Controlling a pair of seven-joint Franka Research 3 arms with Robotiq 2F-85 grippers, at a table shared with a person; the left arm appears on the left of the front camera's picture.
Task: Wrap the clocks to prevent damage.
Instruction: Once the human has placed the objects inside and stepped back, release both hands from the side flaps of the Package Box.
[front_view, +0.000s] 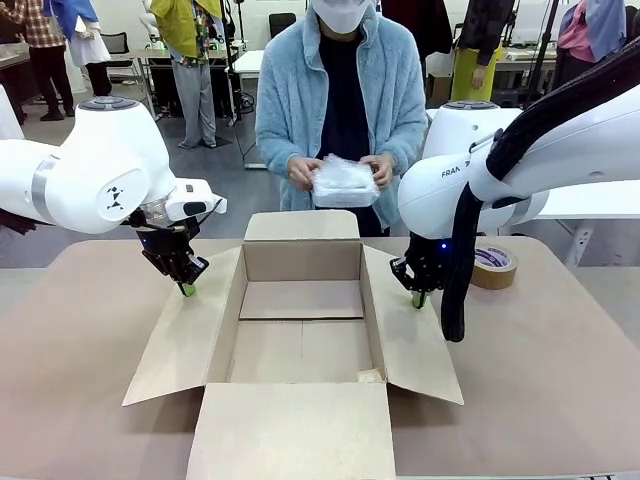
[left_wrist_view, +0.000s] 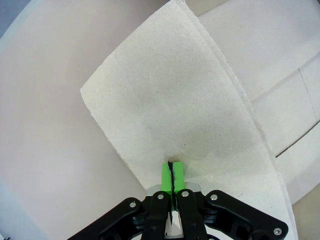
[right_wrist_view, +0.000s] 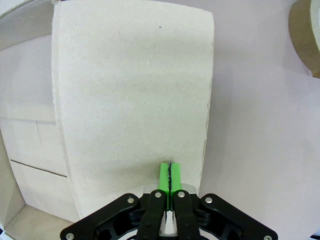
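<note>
Nearest: front flap of the cardboard box lying flat toward the robot's side, box open, floor bare. To either side, side flaps splayed outward over the table. Left gripper shut tight on nothing, tip down at the outer part of the left flap. Right gripper the same: closed, empty, tip down at the far outer part of the right flap. Seen from the wrists, both tips right at the cardboard; actual pressure hard to confirm. Just beyond the right gripper, a tape roll flat on the table. Farthest, past the back flap: the clocks, a whitish bubble-wrap bundle, up in the person's hands above the table's far edge, not yet in the box.

Step in hand, by the look of it: pinning the flaps to hold the box open and steady during the wrapping. To do it well: press straight down, lightly and evenly on both sides, never sideways, to avoid skating the box across the table. Stay out on the flaps, clear of the opening, leaving a free path down to the box floor for the bundle. Use each closed tip as one blunt point; no denting or creasing the cardboard.
</note>
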